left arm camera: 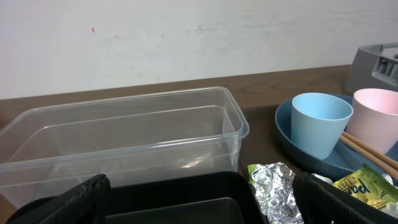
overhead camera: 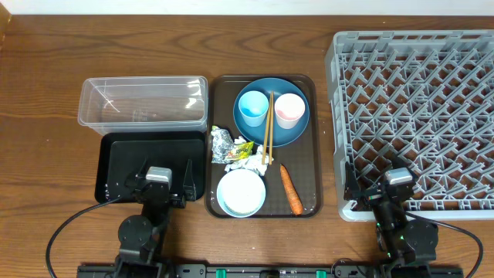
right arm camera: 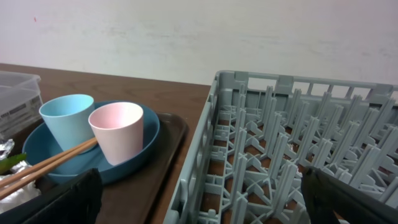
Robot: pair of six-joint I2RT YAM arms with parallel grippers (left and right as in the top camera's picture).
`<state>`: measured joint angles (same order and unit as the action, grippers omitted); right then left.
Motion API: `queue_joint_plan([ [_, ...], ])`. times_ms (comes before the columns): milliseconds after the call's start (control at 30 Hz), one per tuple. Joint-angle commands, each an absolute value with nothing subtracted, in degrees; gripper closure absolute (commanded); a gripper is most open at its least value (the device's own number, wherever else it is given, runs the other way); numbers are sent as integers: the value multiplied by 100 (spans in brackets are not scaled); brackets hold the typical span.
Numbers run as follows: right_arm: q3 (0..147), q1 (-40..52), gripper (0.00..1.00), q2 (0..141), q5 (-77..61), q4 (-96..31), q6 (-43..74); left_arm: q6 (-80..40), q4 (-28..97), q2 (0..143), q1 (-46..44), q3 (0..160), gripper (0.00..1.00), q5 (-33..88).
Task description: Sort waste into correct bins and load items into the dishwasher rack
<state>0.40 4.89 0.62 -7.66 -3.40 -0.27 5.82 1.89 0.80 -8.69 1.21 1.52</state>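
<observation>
Jaws apparently wide apart and empty on both sides, left over black tray [overhead camera: 122,154], right at grey rack [overhead camera: 333,116]

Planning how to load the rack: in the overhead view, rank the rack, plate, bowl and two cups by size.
1. rack
2. plate
3. bowl
4. blue cup and pink cup: they look alike, so they are not ranked.

Grey rack [right arm camera: 280,149] at right, pink cup [right arm camera: 118,132] beside light-blue cup [right arm camera: 67,118] on dark-blue plate [right arm camera: 149,135], chopsticks [right arm camera: 56,160] alongside
</observation>
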Motion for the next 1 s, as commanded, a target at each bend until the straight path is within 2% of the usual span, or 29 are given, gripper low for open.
queue_joint_plan([
  [0,32,456,1,38,-775,-357,-49,578,405,21,-882,23,5,21],
  [967,32,456,1,38,-775,-357,-49,576,388,23,-882,23,5,86],
])
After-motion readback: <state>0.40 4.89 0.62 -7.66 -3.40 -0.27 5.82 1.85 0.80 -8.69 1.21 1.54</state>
